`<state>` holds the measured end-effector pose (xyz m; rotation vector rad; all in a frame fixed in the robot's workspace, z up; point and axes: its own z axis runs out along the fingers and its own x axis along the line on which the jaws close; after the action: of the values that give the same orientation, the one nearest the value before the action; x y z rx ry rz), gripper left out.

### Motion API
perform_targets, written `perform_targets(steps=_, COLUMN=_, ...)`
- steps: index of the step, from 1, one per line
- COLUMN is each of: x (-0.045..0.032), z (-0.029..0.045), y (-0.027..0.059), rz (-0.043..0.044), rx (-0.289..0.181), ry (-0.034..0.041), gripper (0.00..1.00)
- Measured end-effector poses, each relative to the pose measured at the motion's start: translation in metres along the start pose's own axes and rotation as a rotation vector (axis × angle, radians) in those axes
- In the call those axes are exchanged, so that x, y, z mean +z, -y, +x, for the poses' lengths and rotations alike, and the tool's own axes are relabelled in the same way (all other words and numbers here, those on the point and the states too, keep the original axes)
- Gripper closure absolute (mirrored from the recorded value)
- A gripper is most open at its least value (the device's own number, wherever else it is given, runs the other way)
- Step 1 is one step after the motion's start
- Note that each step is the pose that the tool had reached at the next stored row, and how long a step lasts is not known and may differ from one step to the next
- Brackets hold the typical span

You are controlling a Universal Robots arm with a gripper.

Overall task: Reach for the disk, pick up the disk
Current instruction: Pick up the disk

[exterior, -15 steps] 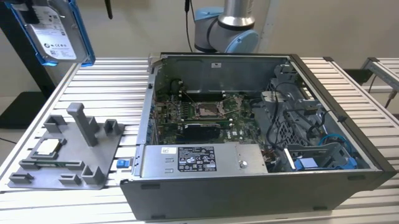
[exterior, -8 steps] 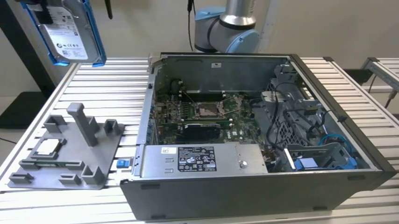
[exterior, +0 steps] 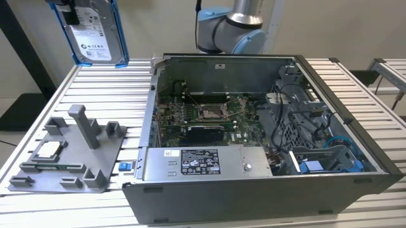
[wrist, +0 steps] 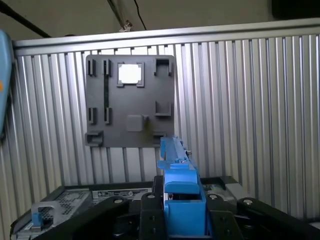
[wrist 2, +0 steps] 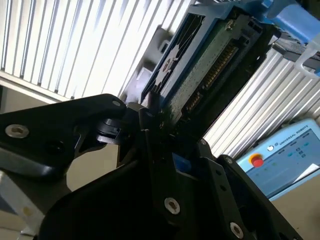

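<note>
The disk, a silver-grey hard drive with a white label and bright blue rails, hangs upright in the air above the table's far corner, at the exterior view's left. My gripper grips its upper end, shut on it, and is mostly cut off by the picture's edge. In the second wrist view the disk's green circuit side sticks out from the black fingers. The first wrist view looks along a blue rail of the disk, clamped in the gripper.
An open computer case takes up the middle of the slatted aluminium table. A grey fixture plate with a small square chip lies at the exterior view's left, below the disk. The arm's base stands behind the case.
</note>
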<state>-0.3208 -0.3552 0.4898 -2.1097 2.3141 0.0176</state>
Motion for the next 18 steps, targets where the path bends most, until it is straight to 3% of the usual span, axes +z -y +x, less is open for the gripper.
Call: perform_targets(steps=18, x=0.0004, z=-0.0074, y=0.0802, rz=0.0, rx=0.0, ry=0.0, gripper=1.0)
